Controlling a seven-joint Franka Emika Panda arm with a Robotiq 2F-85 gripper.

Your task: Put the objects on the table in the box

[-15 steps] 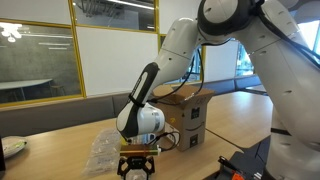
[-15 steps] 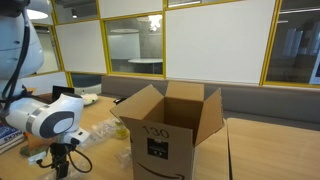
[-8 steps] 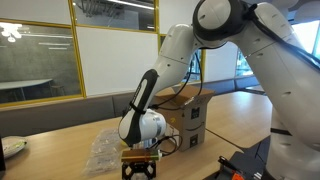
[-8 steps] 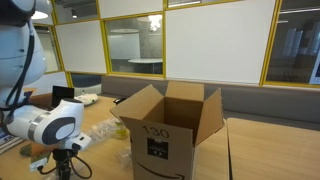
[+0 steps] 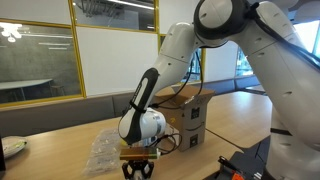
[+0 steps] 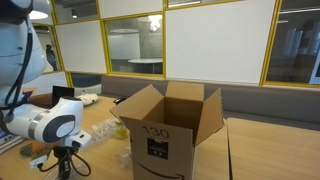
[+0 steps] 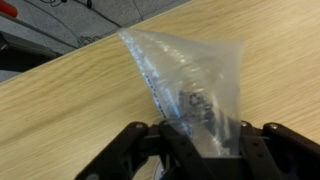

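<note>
Left: black gripper (image 7: 207, 138) jaws pinched onto a crinkly, see-through plastic bag (image 7: 190, 80) lying on the smooth light-wood table (image 7: 60, 120) — rightward, brown cardboard box (image 6: 165, 125), square-sided, label printed, flaps open, contents hidden.

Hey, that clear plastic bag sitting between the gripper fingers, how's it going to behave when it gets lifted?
The clear plastic bag looks thin and crinkled, so it will probably hang limp and weigh little. Its glossy film may slip from the gripper. As soft film resting on the table, it shouldn't roll.
</note>
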